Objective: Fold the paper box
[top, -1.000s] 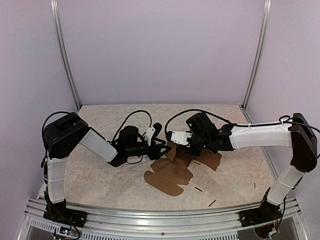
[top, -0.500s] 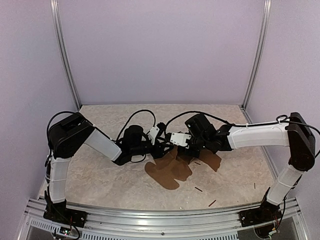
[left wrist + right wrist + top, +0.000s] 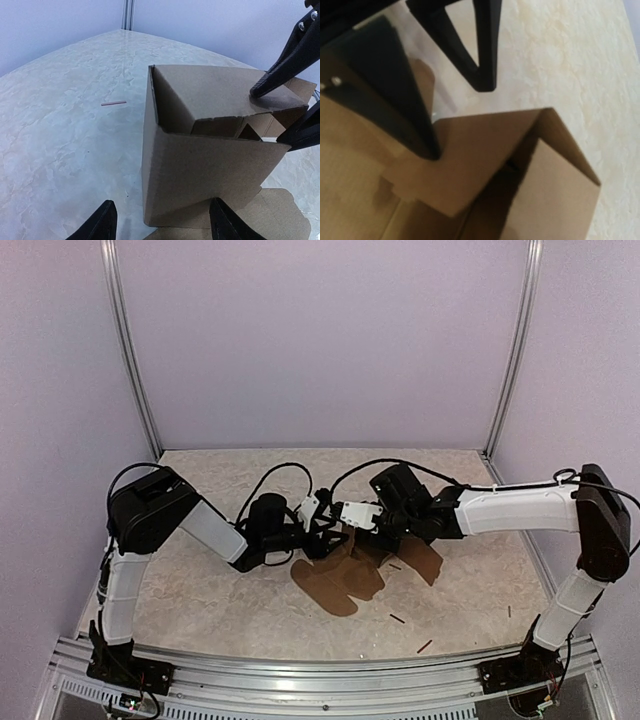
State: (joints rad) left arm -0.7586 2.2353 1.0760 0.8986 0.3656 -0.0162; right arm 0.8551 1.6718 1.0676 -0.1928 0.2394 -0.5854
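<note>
Paper box (image 3: 347, 562): brown cardboard at the centre of the table (image 3: 200, 590), between the two grippers. It is partly raised. In the overhead view, flat panels (image 3: 333, 592) lie spread toward the lower centre of the frame, with another out to the right. The raised part sits at their upper edge.

Left wrist view: the raised part fills the middle and right of the frame. The near wall is upright, its left corner is crisp, and the top is open. A top flap (image 3: 220, 92) slopes inward over the cavity, with a small tab showing beneath it.

Left gripper (image 3: 162, 223): fingers apart, tips at the bottom of the frame, level with the foot of the near wall. The wall stands just ahead of them and is not pinched. Whether they touch it cannot be told.

Right gripper (image 3: 457, 120): fingers apart. One finger (image 3: 415, 120) has its tip on the top flap near its edge; the left wrist view shows the same at upper right. The other finger (image 3: 482, 55) is off the cardboard, over bare table, just beside the box. The gripper is not closed on the cardboard.

A thin stick (image 3: 113, 103) lies on the table to the left of the box, well apart from it. Overhead, a few sticks (image 3: 397, 618) lie at lower right, near the table's front edge.
</note>
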